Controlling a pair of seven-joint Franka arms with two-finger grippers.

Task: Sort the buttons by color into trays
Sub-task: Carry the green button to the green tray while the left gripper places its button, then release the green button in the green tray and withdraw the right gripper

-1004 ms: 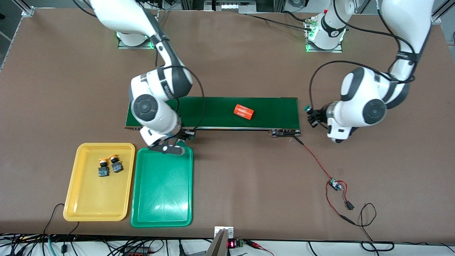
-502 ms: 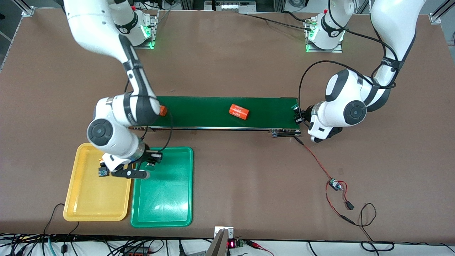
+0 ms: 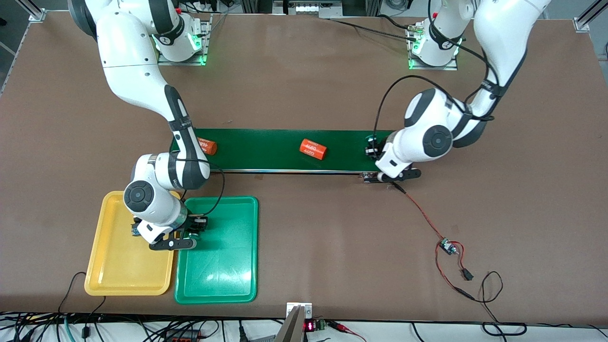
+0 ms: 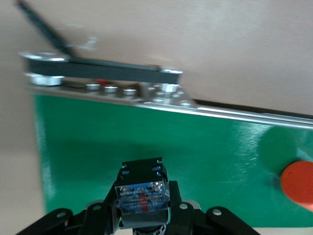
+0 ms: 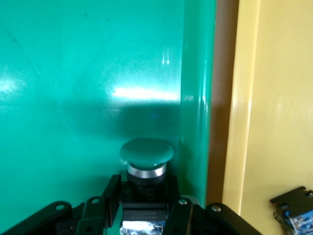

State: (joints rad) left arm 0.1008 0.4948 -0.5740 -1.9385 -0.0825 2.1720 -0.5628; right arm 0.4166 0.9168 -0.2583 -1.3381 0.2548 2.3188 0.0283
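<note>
Twice over gripping a button. With the right claw (image 3: 191,229) (image 5: 146,208), clamping tight on the dark body of a green-capped button (image 5: 146,152), cap pointing away from the wrist, and hovering low over the green tray (image 3: 223,266) (image 5: 73,73), close to the rim running beside the yellow tray (image 3: 123,270) (image 5: 274,98). With the right arm, partly covering the yellow tray in the front view, leaving only a dark button body (image 3: 136,231) (image 5: 296,215) peeking out in that tray, its cap colour impossible to tell. With the left claw (image 3: 371,151) (image 4: 142,220), pinching shut on another button (image 4: 142,192), dark block with a blue circuit board facing the wrist camera, cap out of sight there, and hanging over the conveyor belt (image 3: 275,142) (image 4: 220,156) at the end toward the left arm, just above the green surface. Sharing that belt with two orange cylinders bearing white print, one (image 3: 313,148) (image 4: 299,183) near the middle, the other (image 3: 206,146) at the end toward the right arm, beside the right arm's forearm. Lying side by side on the brown worktop (image 3: 308,85), nearer the front camera than the belt, rims almost touching: both trays. Trailing from the belt's end across the worktop: red and black wires leading to a small circuit board (image 3: 446,247).
</note>
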